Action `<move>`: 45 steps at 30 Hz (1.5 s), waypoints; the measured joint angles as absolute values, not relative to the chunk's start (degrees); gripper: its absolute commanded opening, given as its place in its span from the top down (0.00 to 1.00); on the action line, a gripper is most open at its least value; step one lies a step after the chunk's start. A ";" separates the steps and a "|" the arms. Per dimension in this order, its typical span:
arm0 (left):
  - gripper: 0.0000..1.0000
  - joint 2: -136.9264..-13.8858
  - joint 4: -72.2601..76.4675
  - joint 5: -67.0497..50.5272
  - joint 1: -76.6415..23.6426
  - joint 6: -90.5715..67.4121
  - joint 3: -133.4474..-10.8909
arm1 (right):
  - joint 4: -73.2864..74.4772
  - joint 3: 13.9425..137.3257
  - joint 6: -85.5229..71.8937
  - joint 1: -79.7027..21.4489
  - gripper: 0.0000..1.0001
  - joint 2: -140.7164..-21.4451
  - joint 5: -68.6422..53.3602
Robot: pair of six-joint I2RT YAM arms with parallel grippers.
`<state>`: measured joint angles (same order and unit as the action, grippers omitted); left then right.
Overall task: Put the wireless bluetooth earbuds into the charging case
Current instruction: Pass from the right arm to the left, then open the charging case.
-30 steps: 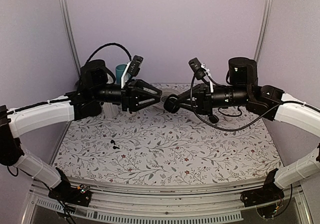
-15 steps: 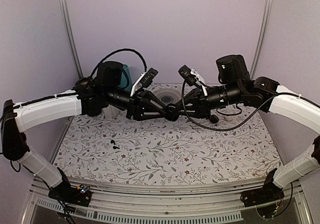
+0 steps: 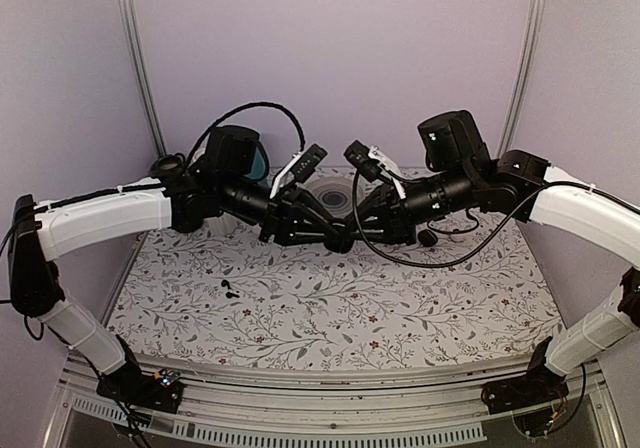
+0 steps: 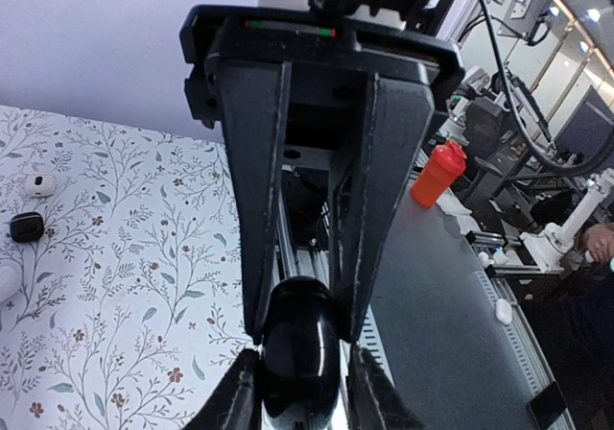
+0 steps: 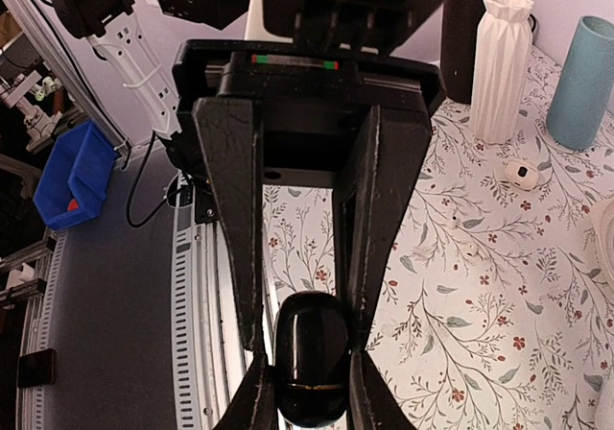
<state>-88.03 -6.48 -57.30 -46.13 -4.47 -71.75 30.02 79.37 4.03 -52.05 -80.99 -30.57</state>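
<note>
The charging case [image 3: 345, 240], a glossy black pebble, hangs in mid-air above the middle of the floral cloth, where both grippers meet tip to tip. My left gripper [image 4: 307, 334] is shut on one end of the charging case [image 4: 299, 358]. My right gripper [image 5: 307, 342] is shut on the other end of the charging case [image 5: 310, 372]. In each wrist view the other arm's fingertips [image 4: 235, 401] press the case from below. The earbuds [image 3: 228, 288] lie as small dark specks on the cloth at the left, well away from both grippers.
A teal cup [image 3: 258, 158] stands behind the left arm and a round dish [image 3: 330, 193] sits at the back centre. In the right wrist view I see a white ribbed vase [image 5: 502, 51], a teal cylinder [image 5: 583, 84] and a small white case [image 5: 521, 173]. A black knob [image 3: 428, 237] lies under the right arm.
Both arms have swung inward until their tips met. The left gripper has narrowed around the case held by the right gripper. The earbuds have not moved.
</note>
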 measured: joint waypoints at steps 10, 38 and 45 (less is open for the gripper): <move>1.00 -88.23 -7.20 -57.32 -46.35 -3.88 -71.88 | 31.27 79.92 4.14 -52.12 0.94 -81.23 -30.33; 1.00 -83.92 57.30 -42.06 -44.25 -47.33 -48.66 | -7.35 55.44 -16.19 -51.68 0.17 -70.02 -16.45; 1.00 -85.78 64.64 -38.26 -44.99 -52.23 -47.94 | -16.97 54.35 -21.96 -51.77 0.13 -70.72 -16.60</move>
